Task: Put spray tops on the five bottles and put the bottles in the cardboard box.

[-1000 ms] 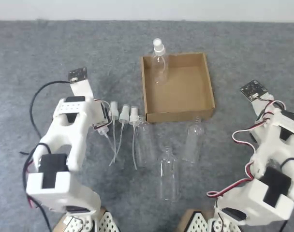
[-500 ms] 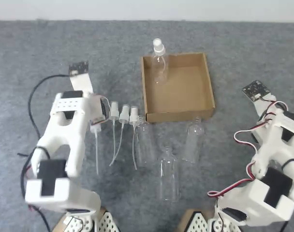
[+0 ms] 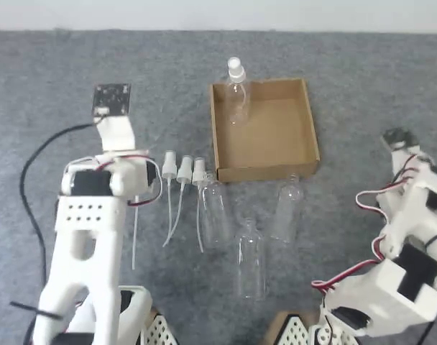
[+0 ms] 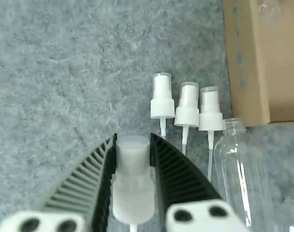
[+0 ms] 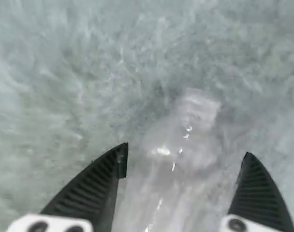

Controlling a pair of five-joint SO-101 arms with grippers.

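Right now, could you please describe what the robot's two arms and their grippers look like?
Both arms are blocky white plastic. The left arm has a black cable; the right arm carries looping red, white and black wires. Each has a small circuit board near its wrist. The left gripper and right gripper have black, ribbed, tapering fingers on white bases.

This looks like a robotics lab or a hobbyist's test bench, not a home or a shop. The bench (image 3: 348, 65) is covered in plain grey felt, and a bare pale wall (image 3: 218, 14) runs behind it. The left arm (image 3: 89, 237) and right arm (image 3: 409, 215) are white plastic shells with open screw holes, loose red and white wires (image 3: 373, 194), a black cable (image 3: 23, 190) and a bare circuit board (image 3: 111, 99). Clear bottles (image 3: 251, 259) and spray tops (image 3: 184, 169) lie side by side near a box (image 3: 265, 172).
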